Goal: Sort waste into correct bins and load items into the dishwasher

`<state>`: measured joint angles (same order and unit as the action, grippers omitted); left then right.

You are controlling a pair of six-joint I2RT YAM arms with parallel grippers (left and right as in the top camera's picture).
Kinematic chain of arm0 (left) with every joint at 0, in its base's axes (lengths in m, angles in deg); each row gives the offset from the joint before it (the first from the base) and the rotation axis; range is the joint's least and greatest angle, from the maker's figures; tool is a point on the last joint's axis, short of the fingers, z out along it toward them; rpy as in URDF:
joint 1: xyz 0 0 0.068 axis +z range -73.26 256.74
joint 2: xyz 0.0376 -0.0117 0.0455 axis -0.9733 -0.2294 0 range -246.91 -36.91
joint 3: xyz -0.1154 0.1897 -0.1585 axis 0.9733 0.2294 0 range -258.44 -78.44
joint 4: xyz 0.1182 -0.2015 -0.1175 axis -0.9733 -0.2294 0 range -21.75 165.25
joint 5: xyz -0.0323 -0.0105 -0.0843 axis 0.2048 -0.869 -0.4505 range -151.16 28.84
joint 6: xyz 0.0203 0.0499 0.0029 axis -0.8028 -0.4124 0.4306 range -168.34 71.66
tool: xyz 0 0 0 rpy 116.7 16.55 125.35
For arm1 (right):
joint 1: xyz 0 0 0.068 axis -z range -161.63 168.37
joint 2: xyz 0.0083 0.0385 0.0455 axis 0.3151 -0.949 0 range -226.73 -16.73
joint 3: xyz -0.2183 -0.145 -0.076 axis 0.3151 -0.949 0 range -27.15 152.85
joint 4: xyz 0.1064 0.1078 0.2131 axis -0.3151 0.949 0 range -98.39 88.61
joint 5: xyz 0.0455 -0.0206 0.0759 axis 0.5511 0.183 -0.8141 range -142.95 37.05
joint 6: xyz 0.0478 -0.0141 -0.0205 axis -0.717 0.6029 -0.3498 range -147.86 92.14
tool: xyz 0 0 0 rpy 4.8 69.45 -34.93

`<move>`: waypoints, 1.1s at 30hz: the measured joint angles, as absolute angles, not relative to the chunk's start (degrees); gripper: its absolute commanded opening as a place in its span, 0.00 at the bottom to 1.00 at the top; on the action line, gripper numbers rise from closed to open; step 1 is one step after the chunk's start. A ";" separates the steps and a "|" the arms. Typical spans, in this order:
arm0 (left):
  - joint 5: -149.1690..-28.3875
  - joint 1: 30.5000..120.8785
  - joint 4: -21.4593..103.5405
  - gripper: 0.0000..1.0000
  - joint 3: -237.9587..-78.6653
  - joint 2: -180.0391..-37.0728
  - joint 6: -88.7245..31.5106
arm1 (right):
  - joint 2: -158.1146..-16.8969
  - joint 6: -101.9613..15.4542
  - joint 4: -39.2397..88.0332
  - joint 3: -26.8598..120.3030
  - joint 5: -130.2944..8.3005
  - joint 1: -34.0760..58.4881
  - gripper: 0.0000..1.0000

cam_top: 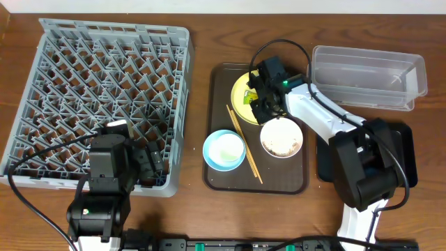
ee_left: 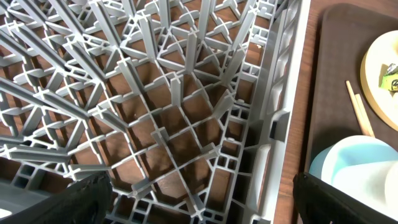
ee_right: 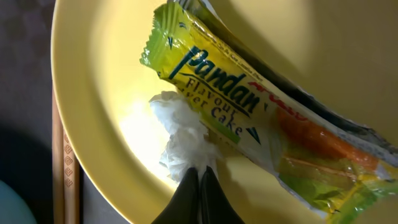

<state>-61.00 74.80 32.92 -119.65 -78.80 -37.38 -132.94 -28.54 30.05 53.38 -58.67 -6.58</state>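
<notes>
My right gripper (ee_right: pixel 200 171) is shut on the lower edge of the crumpled white tissue (ee_right: pixel 183 134), low on the yellow plate (ee_right: pixel 99 93). The green-and-white snack wrapper (ee_right: pixel 249 112) lies beside the tissue on the plate. From overhead, that gripper (cam_top: pixel 261 94) is over the plate (cam_top: pixel 240 94). The chopsticks (cam_top: pixel 244 143), the blue bowl (cam_top: pixel 224 148) and the white bowl (cam_top: pixel 281 137) with rice scraps sit on the brown tray (cam_top: pixel 254 183). My left gripper (ee_left: pixel 199 205) is open and empty over the near right corner of the grey dish rack (ee_left: pixel 155 93). The small white cup is in the blue bowl.
The clear tub (cam_top: pixel 366 75) stands at the back right. The black tray (cam_top: pixel 408 160) lies in front of it, mostly covered by my right arm. The dish rack (cam_top: pixel 97 90) fills the left side. The left wrist view also shows the blue bowl (ee_left: pixel 348 158).
</notes>
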 measured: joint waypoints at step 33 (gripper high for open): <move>-61.00 74.80 32.92 0.95 -119.65 -78.80 -37.38 | -118.82 -48.65 29.11 57.42 -45.05 20.17 0.65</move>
